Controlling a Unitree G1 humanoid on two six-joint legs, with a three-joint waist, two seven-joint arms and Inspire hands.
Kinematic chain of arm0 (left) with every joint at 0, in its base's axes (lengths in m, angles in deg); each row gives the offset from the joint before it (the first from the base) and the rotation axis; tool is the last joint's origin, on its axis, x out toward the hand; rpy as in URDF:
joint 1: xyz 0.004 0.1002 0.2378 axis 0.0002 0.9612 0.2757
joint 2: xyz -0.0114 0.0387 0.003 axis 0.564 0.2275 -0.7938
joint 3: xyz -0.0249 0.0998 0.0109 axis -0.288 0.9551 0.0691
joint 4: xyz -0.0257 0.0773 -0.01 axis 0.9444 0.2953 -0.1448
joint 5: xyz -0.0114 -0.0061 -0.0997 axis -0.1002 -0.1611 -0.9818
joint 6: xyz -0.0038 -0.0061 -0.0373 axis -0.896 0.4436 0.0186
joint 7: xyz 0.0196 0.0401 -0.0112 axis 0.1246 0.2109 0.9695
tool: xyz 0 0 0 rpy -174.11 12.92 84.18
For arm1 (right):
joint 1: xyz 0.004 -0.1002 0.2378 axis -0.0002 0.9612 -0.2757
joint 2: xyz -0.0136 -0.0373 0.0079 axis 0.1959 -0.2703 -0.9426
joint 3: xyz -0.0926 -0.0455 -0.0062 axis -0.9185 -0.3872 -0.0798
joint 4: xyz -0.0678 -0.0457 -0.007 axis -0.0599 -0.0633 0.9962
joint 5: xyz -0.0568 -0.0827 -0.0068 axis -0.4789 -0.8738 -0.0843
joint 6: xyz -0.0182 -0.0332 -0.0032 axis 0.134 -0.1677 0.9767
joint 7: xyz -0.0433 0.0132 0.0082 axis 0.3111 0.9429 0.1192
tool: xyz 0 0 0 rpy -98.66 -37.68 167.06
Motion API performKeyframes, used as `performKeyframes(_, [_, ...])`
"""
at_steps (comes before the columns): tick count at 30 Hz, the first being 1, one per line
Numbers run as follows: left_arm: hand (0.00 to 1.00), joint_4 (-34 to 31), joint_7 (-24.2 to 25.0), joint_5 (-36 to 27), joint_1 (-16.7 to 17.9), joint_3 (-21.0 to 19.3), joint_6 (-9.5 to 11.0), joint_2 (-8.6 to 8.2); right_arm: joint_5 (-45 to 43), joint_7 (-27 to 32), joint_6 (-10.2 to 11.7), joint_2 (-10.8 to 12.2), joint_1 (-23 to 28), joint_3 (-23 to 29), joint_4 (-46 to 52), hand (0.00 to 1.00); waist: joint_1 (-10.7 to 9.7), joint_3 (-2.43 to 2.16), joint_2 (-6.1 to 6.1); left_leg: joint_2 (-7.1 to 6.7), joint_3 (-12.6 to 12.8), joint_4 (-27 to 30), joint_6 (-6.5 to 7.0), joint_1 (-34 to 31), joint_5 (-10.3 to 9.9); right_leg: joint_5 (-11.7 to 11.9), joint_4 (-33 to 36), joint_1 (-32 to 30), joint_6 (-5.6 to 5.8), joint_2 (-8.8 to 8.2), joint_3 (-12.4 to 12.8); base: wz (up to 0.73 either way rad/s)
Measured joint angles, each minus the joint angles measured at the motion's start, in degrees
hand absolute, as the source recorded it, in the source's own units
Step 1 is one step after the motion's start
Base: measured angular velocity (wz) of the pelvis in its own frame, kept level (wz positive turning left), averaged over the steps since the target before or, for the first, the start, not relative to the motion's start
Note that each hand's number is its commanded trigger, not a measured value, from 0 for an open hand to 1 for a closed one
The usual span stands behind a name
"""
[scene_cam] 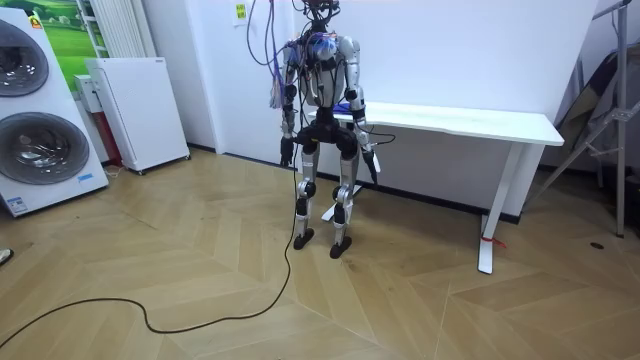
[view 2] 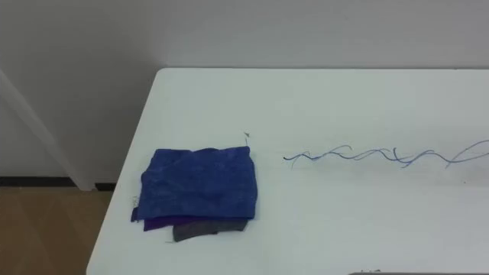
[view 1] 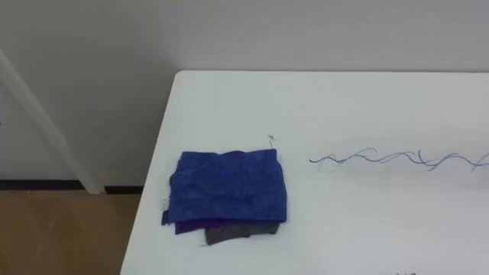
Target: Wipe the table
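A folded blue cloth [view 1: 229,187] lies on the white table [view 1: 344,99] near its left edge, with purple and grey layers [view 1: 229,233] peeking out underneath. To its right a wavy blue pen line [view 1: 397,159] runs across the tabletop toward the right. In the room view I stand at the left end of the table [scene_cam: 480,122], facing the wall. My left hand [scene_cam: 286,152] and right hand [scene_cam: 373,168] hang at my sides below table height, touching nothing. The cloth lies untouched.
The table's left edge [view 1: 157,168] drops to wooden floor, and a white wall stands close behind it. In the room view, washing machines [scene_cam: 30,110] and a white cabinet [scene_cam: 135,110] stand to the left, and a dark stand [scene_cam: 600,120] to the right.
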Motion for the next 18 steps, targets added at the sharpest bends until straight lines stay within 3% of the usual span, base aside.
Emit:
performKeyframes(11, [0.00,0.1,0.0,-0.1,-0.6,0.0,0.9,0.00,0.7,-0.6,0.0,0.0,-0.1,-0.1,0.0,0.00,0.1,0.03,-0.06,-0.02,0.0,0.1,0.00,-0.1,0.0,0.0,0.0,-0.2,0.00,-0.05,0.0,0.00])
performKeyframes(18, [0.00,0.3,-0.1,-0.7,-0.6,0.5,1.2,-0.17,6.6,-0.5,0.0,0.0,-0.4,0.0,-0.1,0.00,0.1,0.07,-0.23,-0.05,0.0,0.1,0.00,-0.1,0.0,0.0,0.1,-0.4,0.00,-0.04,0.3,-0.01])
